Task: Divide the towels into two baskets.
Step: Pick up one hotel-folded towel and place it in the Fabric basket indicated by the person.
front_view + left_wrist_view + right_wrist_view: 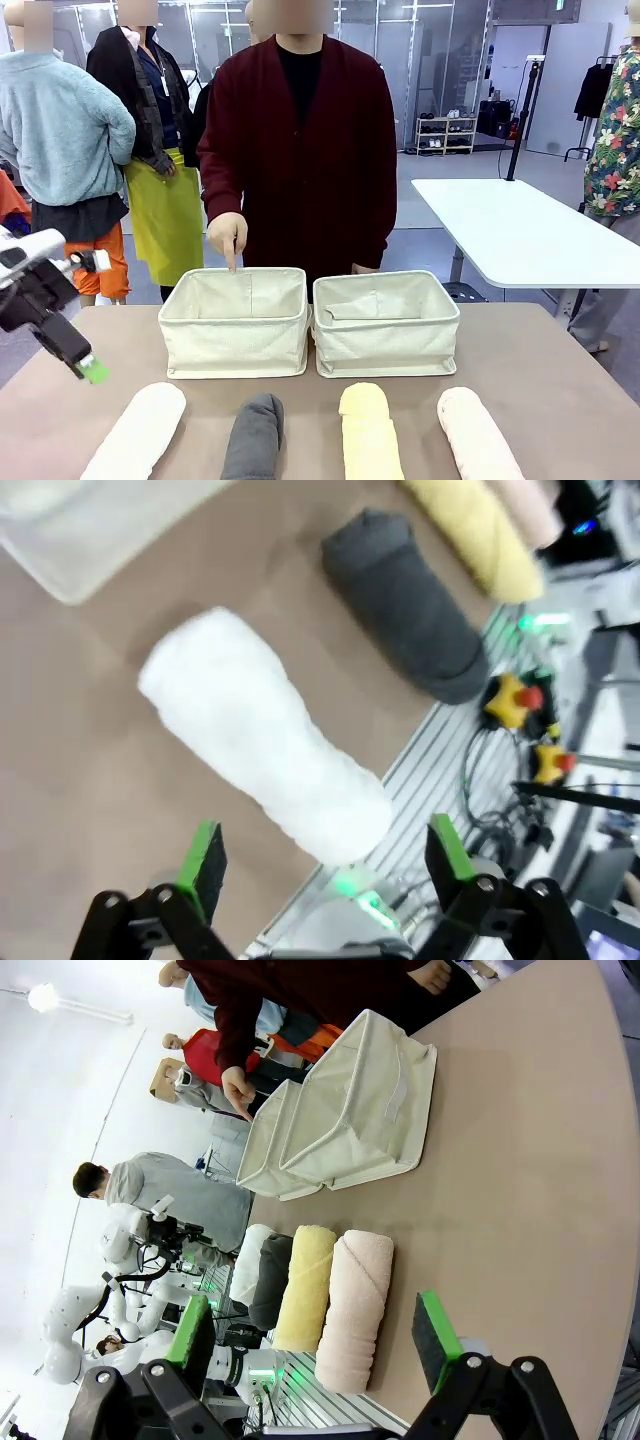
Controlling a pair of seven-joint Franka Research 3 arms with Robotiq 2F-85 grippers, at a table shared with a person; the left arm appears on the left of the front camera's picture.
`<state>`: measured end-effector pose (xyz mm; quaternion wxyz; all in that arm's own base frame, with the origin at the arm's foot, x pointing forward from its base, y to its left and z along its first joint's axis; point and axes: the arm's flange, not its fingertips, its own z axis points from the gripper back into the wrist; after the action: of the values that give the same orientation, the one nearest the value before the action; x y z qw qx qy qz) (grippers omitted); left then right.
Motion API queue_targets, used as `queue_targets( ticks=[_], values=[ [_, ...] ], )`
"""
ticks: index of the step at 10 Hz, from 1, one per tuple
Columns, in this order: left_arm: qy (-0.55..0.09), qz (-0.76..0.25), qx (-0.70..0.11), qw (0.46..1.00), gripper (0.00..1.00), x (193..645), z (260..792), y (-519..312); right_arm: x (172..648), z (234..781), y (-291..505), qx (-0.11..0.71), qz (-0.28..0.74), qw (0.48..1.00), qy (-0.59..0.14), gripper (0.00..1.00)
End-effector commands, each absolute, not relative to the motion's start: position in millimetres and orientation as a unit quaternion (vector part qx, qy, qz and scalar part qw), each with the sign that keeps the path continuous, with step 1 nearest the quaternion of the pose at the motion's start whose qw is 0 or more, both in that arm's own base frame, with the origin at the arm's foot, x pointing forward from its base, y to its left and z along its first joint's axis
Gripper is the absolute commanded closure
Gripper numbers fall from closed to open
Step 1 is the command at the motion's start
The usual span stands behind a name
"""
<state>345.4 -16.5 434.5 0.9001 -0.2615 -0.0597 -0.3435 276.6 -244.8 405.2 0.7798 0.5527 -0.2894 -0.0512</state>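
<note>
Four rolled towels lie in a row along the near table edge: white (137, 432), dark grey (254, 438), pale yellow (369, 434) and pale pink (477, 434). Behind them stand two cream canvas baskets, the left basket (236, 322) and the right basket (386, 323), both with nothing inside. My left gripper (88, 368) hovers above the table left of the white towel; in its wrist view the open gripper (325, 858) hangs over the white towel (262, 732), with the dark grey towel (407, 604) beyond. My right gripper (315, 1328) stands open, off the table, facing the pink towel (356, 1307).
A person in a dark red cardigan stands behind the baskets, and the person's hand (228, 237) points a finger down at the left basket's far rim. The brown table (540, 370) has bare room to the right of the baskets. A white table (520, 230) stands farther off.
</note>
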Motion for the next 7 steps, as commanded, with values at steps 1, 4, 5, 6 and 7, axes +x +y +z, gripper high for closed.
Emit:
queue_targets(
  ticks=[1, 4, 5, 6, 7],
  values=[
    [-0.02, -0.329, -0.224, 0.917, 0.0, 340.4, 410.1, -33.1, 274.1, 407.8, -245.4, 0.556, -0.048, 0.775, -0.296, 0.0],
    [-0.02, -0.278, -0.202, 0.939, 0.0, 322.6, 372.8, -51.1, 274.1, 407.8, -245.4, 0.556, -0.048, 0.775, -0.296, 0.0],
    [-0.025, -0.261, -0.205, 0.943, 0.0, 315.7, 363.8, -54.4, 274.1, 407.8, -245.4, 0.556, -0.048, 0.775, -0.296, 0.0],
    [-0.026, -0.251, -0.188, 0.949, 0.0, 312.3, 356.4, -55.2, 274.1, 407.8, -245.4, 0.556, -0.048, 0.775, -0.296, 0.0],
    [-0.032, -0.247, -0.175, 0.953, 0.0, 309.4, 351.9, -56.6, 274.1, 407.8, -245.4, 0.556, -0.048, 0.775, -0.296, 0.0]
  ],
)
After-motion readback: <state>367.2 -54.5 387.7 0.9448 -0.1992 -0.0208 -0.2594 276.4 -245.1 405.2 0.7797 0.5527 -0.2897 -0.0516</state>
